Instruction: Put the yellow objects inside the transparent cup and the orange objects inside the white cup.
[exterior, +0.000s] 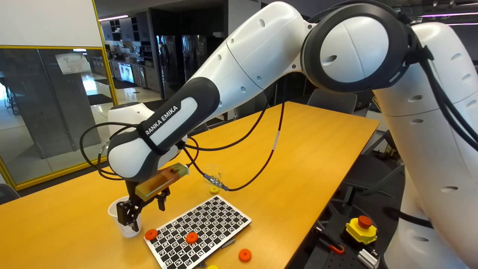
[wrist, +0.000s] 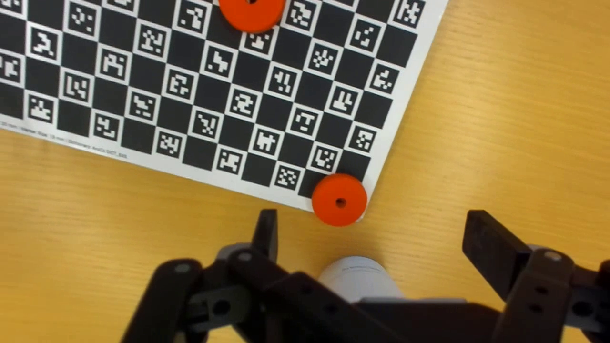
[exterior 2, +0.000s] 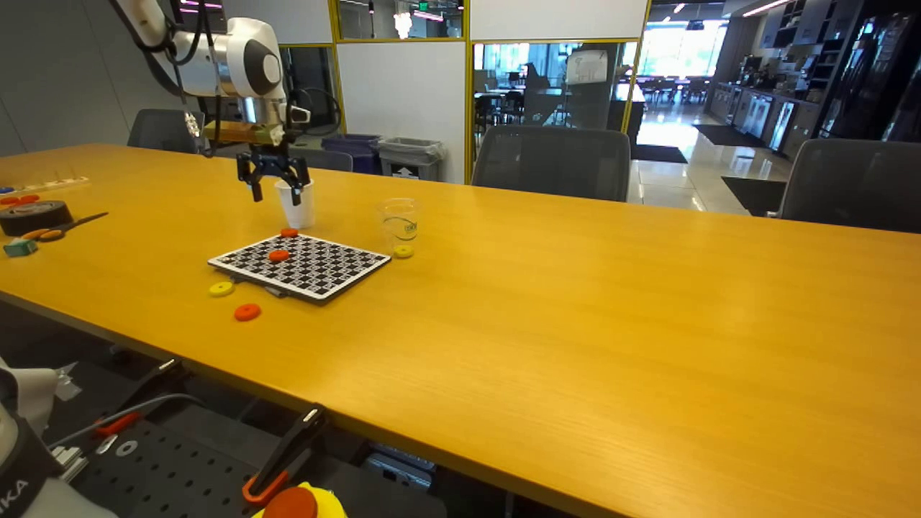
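Wrist view: the Robotiq gripper (wrist: 372, 231) stands released, its two fingers (wrist: 495, 252) spread wide apart. Between them appears the white cup (wrist: 361, 278), partly hidden by the gripper; both exterior views show it upright on the table (exterior 2: 611, 324), overlapped by the gripper. From my position, contact cannot be determined. Just beside this cup, an orange disc (wrist: 339, 194) with a centre hole lies on the corner of a checkered marker board (wrist: 224, 95). A second orange disc (exterior 2: 278, 256) lies further in on the board. In an exterior view, a third orange disc (exterior 2: 247, 312) and a yellow disc (exterior 2: 221, 289) lie on the table near the board. By another corner stands the transparent cup (exterior 2: 398, 224), upright, a second yellow disc (exterior 2: 404, 252) at its bottom. Well apart are scissors (exterior 2: 79, 222), a roll of black tape (exterior 2: 32, 218) and a green block (exterior 2: 20, 248). Below table level sits a red emergency-stop button (exterior: 364, 222) on a yellow housing.
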